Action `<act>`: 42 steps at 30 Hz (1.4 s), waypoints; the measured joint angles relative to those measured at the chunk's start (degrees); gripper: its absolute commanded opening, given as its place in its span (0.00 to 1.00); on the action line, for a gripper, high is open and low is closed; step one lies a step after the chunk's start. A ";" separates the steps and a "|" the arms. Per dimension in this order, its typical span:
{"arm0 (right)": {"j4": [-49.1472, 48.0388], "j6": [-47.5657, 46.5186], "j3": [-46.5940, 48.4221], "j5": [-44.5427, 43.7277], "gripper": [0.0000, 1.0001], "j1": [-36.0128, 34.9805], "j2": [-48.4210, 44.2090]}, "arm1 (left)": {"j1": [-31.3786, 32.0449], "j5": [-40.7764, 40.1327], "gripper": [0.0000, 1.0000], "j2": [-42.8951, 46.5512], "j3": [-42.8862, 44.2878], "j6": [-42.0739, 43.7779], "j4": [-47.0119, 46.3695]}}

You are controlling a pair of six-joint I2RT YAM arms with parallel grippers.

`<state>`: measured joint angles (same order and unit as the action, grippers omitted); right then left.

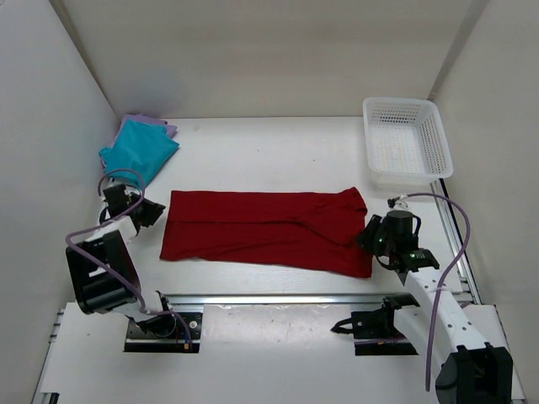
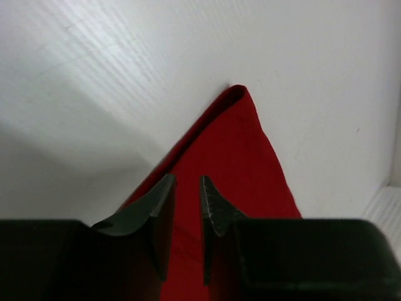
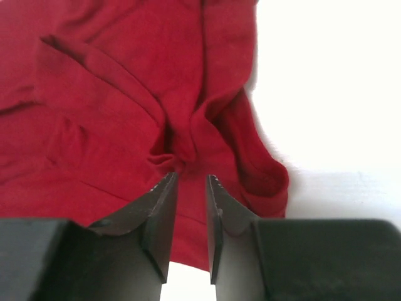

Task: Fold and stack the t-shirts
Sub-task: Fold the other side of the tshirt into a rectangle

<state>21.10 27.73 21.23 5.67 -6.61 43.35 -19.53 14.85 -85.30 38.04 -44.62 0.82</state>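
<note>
Parted jaws sit at each end of the red t-shirt (image 1: 265, 229).

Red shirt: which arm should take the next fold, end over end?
Right, probably. Its jaws stand slightly open over the rumpled right end of the red shirt, and swinging that end leftward leaves the bundle nearer the teal shirt at the back left. The left arm sits equally close, though.

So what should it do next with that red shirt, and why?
Probably close the right gripper on its end of the red shirt and carry it toward the left gripper. The shirt lies as a long flat band, much longer than the teal shirt, and both grippers sit at its ends, jaws parted, holding nothing.
</note>
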 measured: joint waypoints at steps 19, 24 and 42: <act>-19.78 -6.82 26.34 6.12 0.42 -11.69 45.05 | 41.46 -4.31 0.14 12.83 -7.04 -2.01 -11.69; -21.99 -7.93 28.09 9.01 0.44 -12.15 51.67 | 45.81 -4.31 0.12 12.74 -12.04 -3.08 -15.26; -17.44 -4.28 21.09 6.80 0.09 -20.90 40.98 | 45.94 -2.62 0.11 11.61 -17.84 -5.88 -23.28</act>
<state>3.66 23.44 42.33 12.47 -27.51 84.33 26.41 12.23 -73.69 20.21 -50.50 -22.46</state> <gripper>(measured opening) 0.030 0.131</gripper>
